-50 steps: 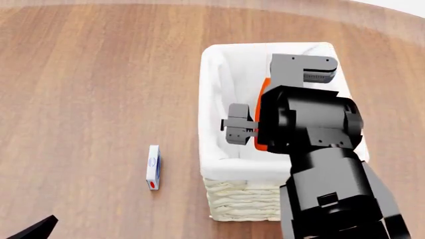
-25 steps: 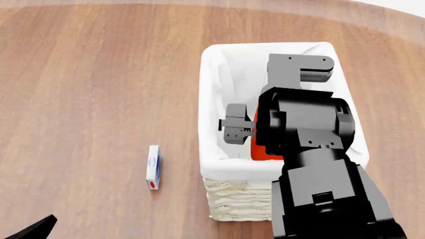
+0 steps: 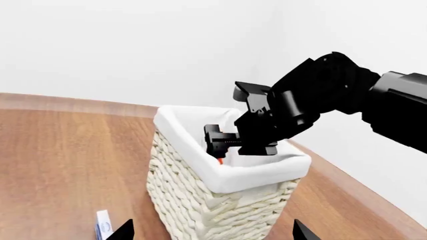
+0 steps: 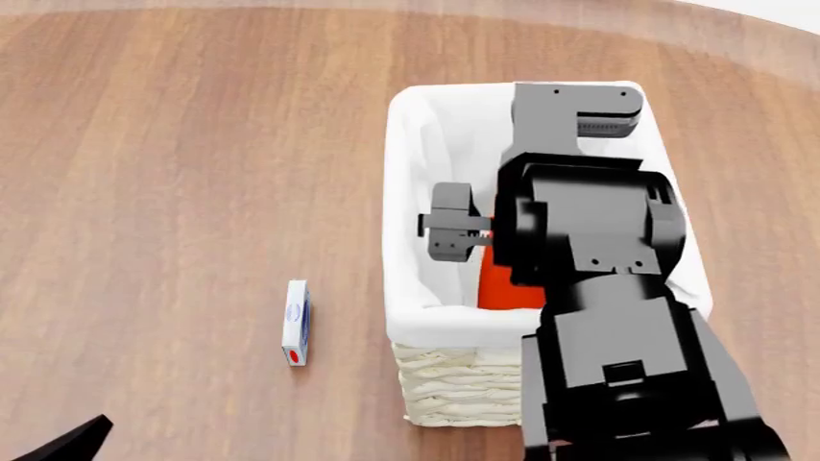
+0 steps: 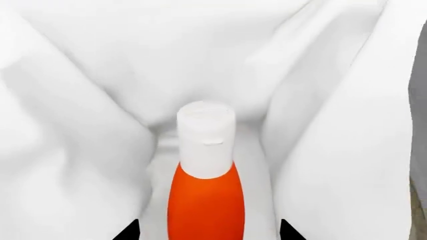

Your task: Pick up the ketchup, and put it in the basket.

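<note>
Right gripper [image 5: 208,232] fingers: only two dark tips [image 5: 127,231] show at the wrist view's edge, either side of the orange-red plastic squeeze bottle of ketchup [image 5: 205,200]. Looks like they flank its body, but contact isn't visible, so can't tell whether it's gripped or already let go. Left gripper [image 3: 210,235]: two dark tips set well apart, nothing between them, parked away from the work.

Ketchup sits inside the tall cream woven wicker basket [image 4: 448,384], white cylindrical cap [image 5: 205,142] pointing into the folds of the white cloth lining [image 5: 80,125]. In the head view just a red sliver shows beside the black right arm [image 4: 590,240].

My read for the step: get the bottle well down inside the basket before the jaws part, open fully, then retract straight back up so a finger doesn't snag the cloth.

Materials: bottle smooth, tapered toward the cap, probably slippery. Lining soft, creased, drapes over the rim. Wicker coarse, ribbed, rigid-looking. Small flat white box [image 4: 298,322] lies on the wood-grain tabletop [image 4: 167,173], near the basket, not touching it.
</note>
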### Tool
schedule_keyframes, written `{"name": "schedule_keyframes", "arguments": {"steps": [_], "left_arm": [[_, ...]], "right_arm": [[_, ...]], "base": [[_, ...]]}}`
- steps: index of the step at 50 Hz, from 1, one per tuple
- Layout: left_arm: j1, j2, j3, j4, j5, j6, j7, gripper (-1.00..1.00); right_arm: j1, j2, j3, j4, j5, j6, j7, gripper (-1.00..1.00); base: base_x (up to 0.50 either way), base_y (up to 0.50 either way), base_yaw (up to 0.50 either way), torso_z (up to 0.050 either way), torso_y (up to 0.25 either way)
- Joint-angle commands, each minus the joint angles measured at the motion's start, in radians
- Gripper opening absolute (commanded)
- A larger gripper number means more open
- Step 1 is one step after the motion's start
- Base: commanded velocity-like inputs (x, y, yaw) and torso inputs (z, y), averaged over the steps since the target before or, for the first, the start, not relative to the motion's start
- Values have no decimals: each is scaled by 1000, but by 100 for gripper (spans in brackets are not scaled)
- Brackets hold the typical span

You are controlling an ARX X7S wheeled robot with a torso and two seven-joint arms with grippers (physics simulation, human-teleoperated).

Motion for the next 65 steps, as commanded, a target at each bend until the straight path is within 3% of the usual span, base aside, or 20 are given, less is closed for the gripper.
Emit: {"name": "schedule_keyframes", "arguments": {"steps": [1,12,28,43,58,65], "left_arm": [[-4,3,7,3,4,-4,-1,100],[-7,7,16,13,7,-7,1,100],[-2,1,18,28,11,-6,-7,100],[-15,7,33,32,14,-21,-9,100],[-21,9,40,34,18,-29,-16,100],[-26,10,47,38,24,-35,-16,100]], "right_arm": [[-28,20,4,-150,29,86,37,100],[-130,72,68,-540,116,313,166,100],[-282,132,109,-1053,218,519,288,100],[-489,282,-74,-1504,192,354,254,100],[-644,368,-125,-1756,112,224,333,100],[-702,443,-227,-1863,12,122,362,100]], "base": [[0,0,0,0,0],[0,0,0,0,0],[0,0,0,0,0],[0,0,0,0,0],[0,0,0,0,0],[0,0,0,0,0]]}}
